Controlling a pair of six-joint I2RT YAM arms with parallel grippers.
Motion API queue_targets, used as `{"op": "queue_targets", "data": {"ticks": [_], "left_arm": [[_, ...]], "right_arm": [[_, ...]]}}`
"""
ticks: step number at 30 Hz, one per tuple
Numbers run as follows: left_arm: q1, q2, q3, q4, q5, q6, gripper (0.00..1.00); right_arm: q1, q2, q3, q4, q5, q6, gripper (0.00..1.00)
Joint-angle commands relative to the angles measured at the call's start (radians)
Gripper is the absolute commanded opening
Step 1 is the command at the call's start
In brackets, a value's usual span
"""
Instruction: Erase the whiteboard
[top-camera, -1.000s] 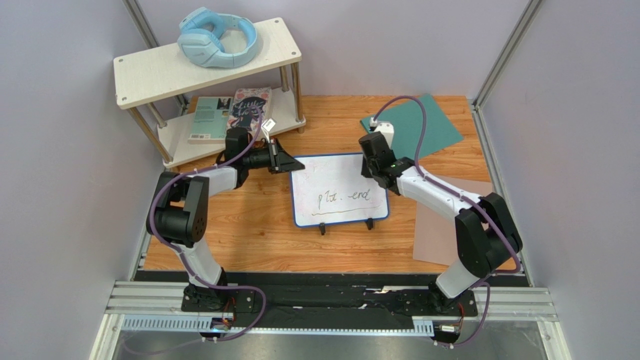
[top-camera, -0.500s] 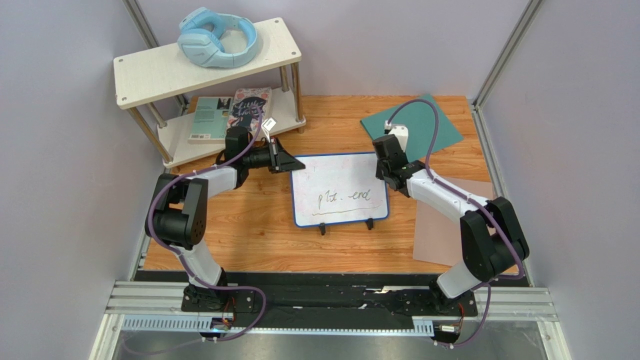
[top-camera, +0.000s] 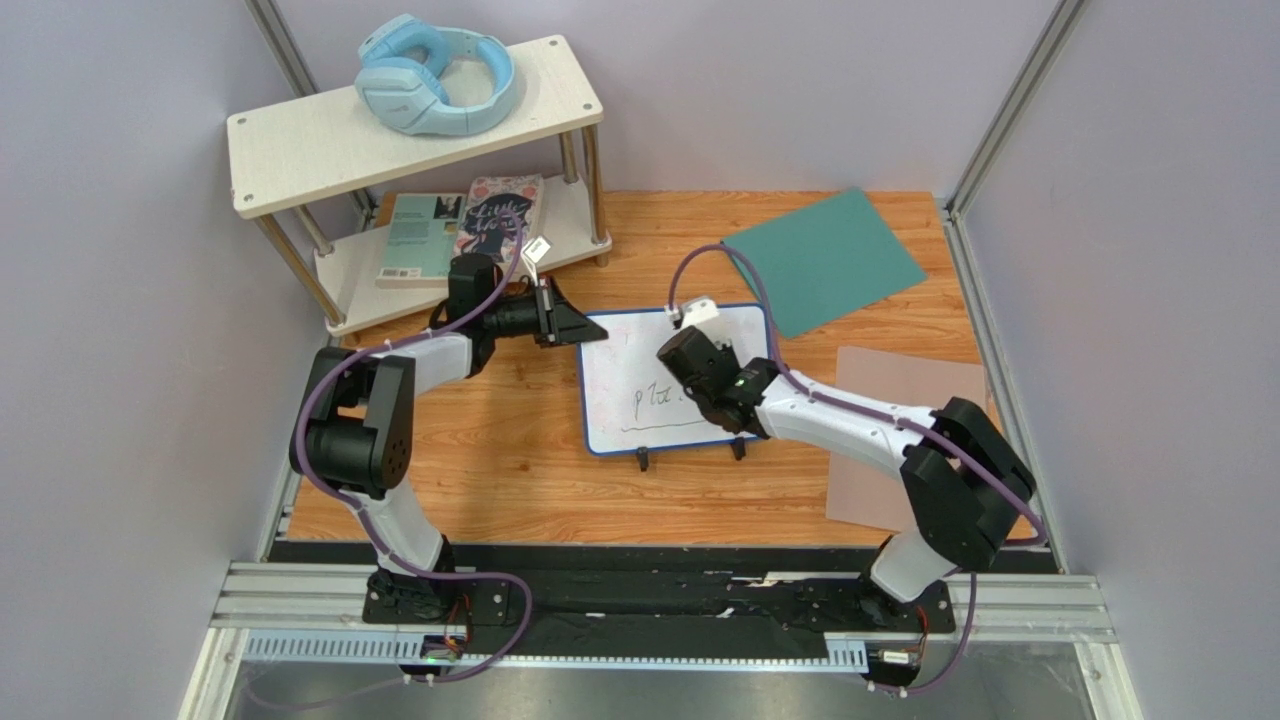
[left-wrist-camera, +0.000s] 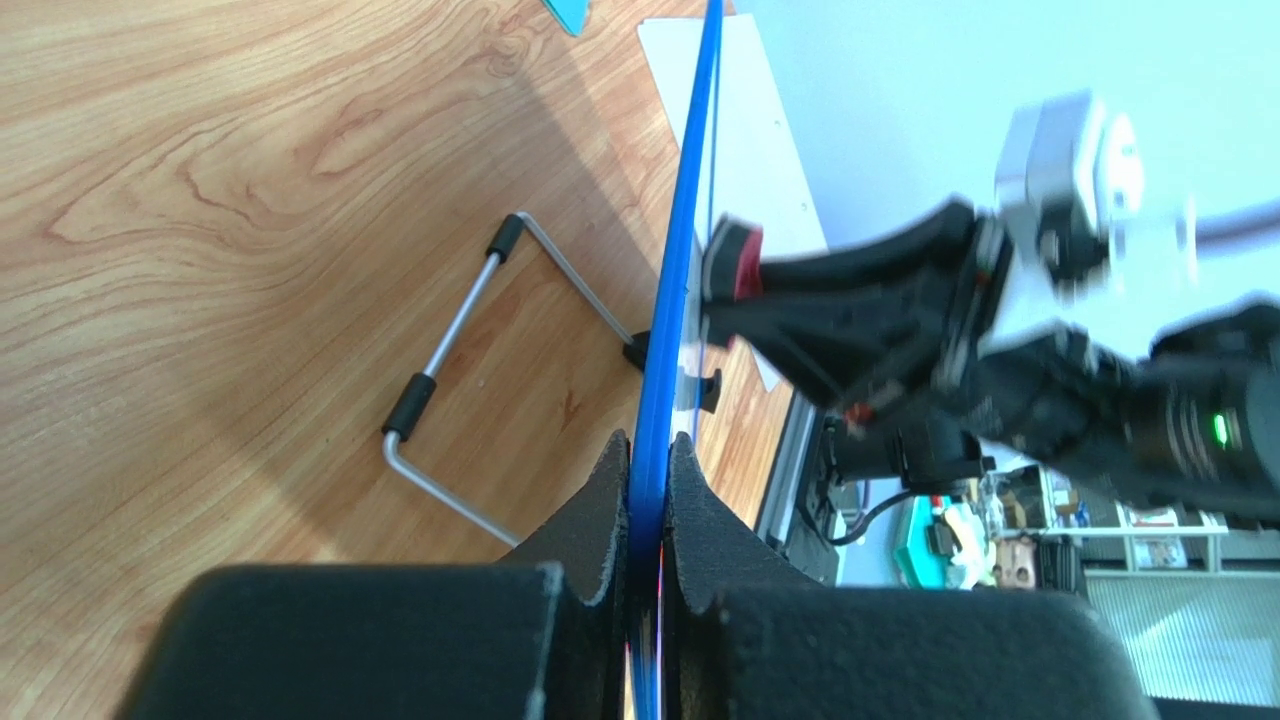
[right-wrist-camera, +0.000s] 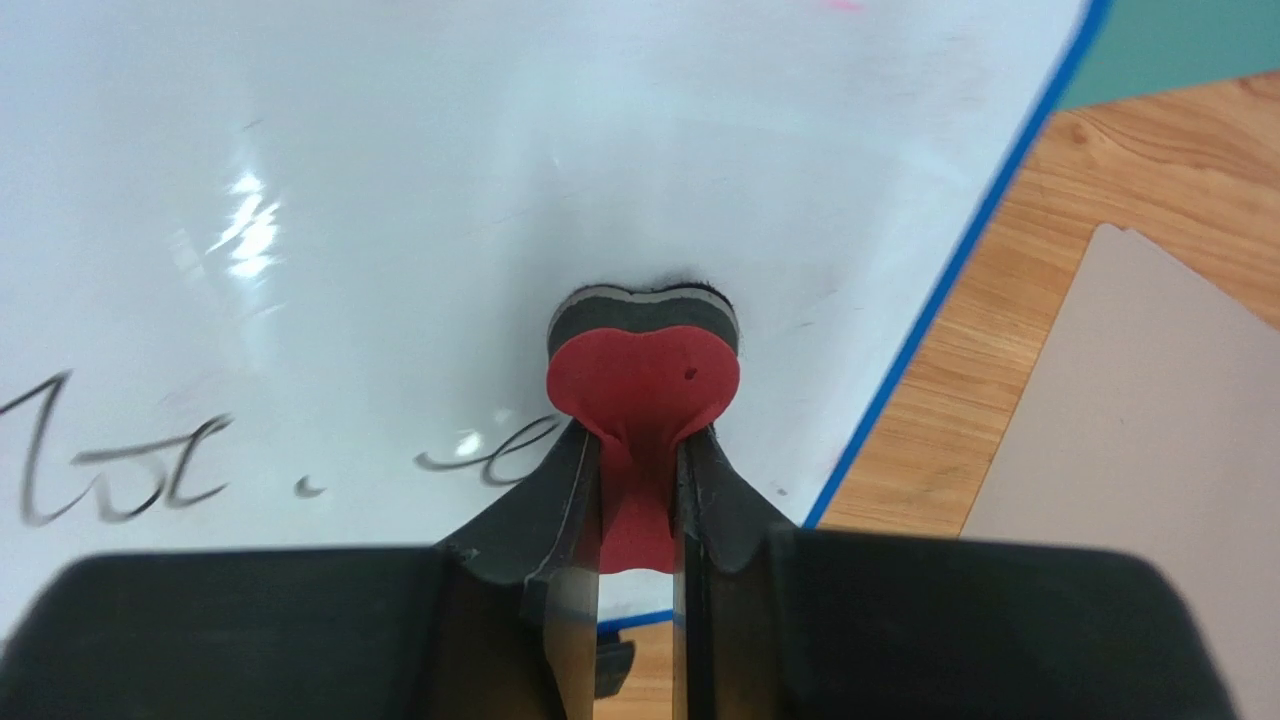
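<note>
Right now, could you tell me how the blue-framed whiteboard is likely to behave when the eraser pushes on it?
Probably stiff: the thin blue-framed glossy white whiteboard shows a straight edge in the shut left tool. Likely light and tippy, resting on a thin wire stand. Its shiny face should let the red heart-shaped eraser glide.

Headphones (top-camera: 436, 75): light blue, on top of the shelf (top-camera: 301, 143).
Books (top-camera: 418, 240): two, flat on the lower level.
Green sheet (top-camera: 827, 255): far right on the wooden worktop (top-camera: 496, 465).
Pink mat (top-camera: 902, 372): right edge.
</note>
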Motion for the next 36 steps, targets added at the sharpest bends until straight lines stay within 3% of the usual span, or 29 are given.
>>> {"op": "queue_targets", "data": {"ticks": [1, 8, 21, 27, 36], "left_arm": [[0.004, 0.008, -0.003, -0.003, -0.1, 0.167, 0.0], [0.004, 0.016, 0.014, -0.007, -0.091, 0.158, 0.0], [0.002, 0.022, 0.016, -0.003, -0.084, 0.15, 0.0], [0.004, 0.025, 0.017, -0.006, -0.084, 0.152, 0.0], [0.004, 0.02, 0.017, -0.004, -0.081, 0.152, 0.0]], "right_arm": [[0.118, 0.14, 0.021, 0.019, -0.229, -0.012, 0.0], [0.247, 0.249, 0.138, 0.067, -0.195, -0.129, 0.0], [0.36, 0.44, 0.415, 0.044, -0.273, -0.334, 0.0], [0.347, 0.432, 0.365, 0.087, -0.181, -0.291, 0.0], [0.229, 0.245, 0.123, 0.219, -0.013, -0.129, 0.0]]}}
